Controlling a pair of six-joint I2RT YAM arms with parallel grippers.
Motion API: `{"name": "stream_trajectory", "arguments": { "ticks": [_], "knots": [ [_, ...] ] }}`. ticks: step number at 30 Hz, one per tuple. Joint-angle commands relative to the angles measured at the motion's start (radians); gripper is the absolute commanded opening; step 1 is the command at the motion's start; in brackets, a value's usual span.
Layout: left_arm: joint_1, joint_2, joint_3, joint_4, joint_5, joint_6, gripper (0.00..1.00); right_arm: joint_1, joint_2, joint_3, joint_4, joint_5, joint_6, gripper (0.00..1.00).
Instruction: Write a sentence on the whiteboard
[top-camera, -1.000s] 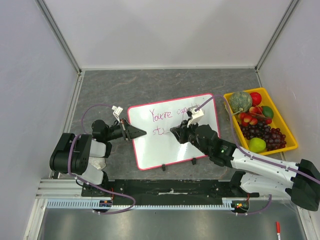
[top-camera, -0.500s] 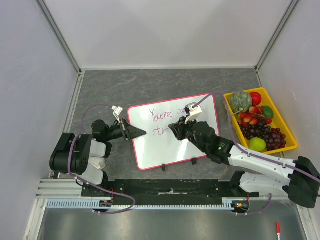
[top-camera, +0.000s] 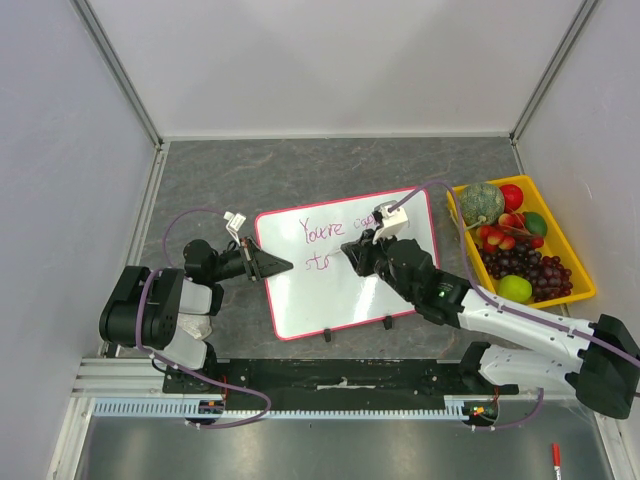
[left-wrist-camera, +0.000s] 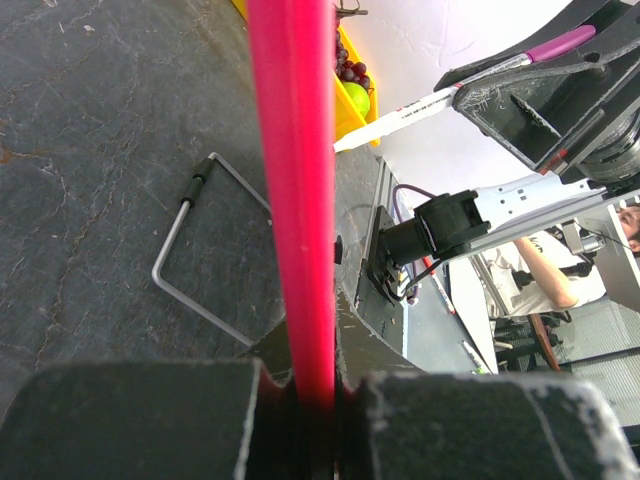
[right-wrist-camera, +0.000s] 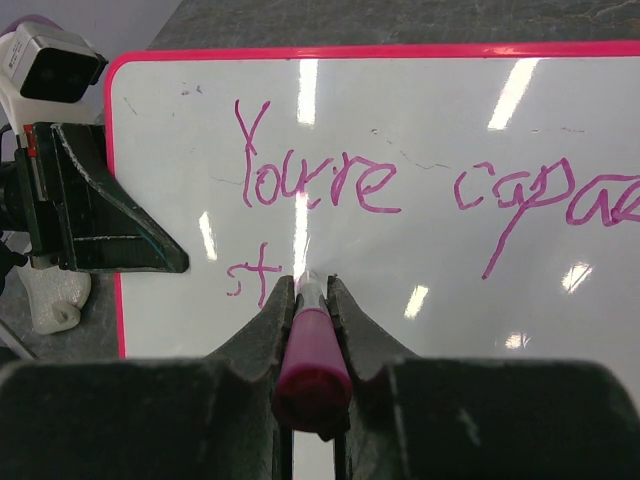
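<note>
The whiteboard (top-camera: 340, 295) stands propped at a slant on the grey table, pink-rimmed. On it the sentence (top-camera: 325, 232) runs in purple cursive: "You're capa…" above, "st" (right-wrist-camera: 250, 275) below. My left gripper (top-camera: 285, 265) is shut on the board's left rim, seen edge-on as a pink bar (left-wrist-camera: 292, 200) between the jaws (left-wrist-camera: 312, 400). Over the second line, my right gripper (top-camera: 352, 250) is shut on a purple marker (right-wrist-camera: 312, 350). Its tip touches the board just right of "st", between the right gripper's fingertips (right-wrist-camera: 310, 285). The right arm hides the end of the top line in the top view.
A yellow tray (top-camera: 546, 300) of fruit stands right of the board. Two black clips (top-camera: 327, 335) sit on the board's near edge. A wire stand (left-wrist-camera: 190, 260) lies under the board. A red pen (top-camera: 555, 457) lies at the near right, beyond the arm bases.
My right gripper has shifted slightly up the board with the marker, and the purple stroke after "st" has grown. The left gripper has not moved.
</note>
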Motion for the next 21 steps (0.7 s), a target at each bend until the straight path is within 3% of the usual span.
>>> {"name": "stream_trajectory", "arguments": {
  "ticks": [1,21],
  "knots": [
    [-0.003,0.011,-0.012,0.02,0.009,0.066,0.02,-0.014,-0.007,-0.001,-0.053,0.039,-0.028,0.0],
    [-0.003,0.017,-0.011,0.02,0.01,0.066,0.02,-0.014,-0.073,-0.022,-0.038,-0.004,-0.005,0.0]
  ]
}}
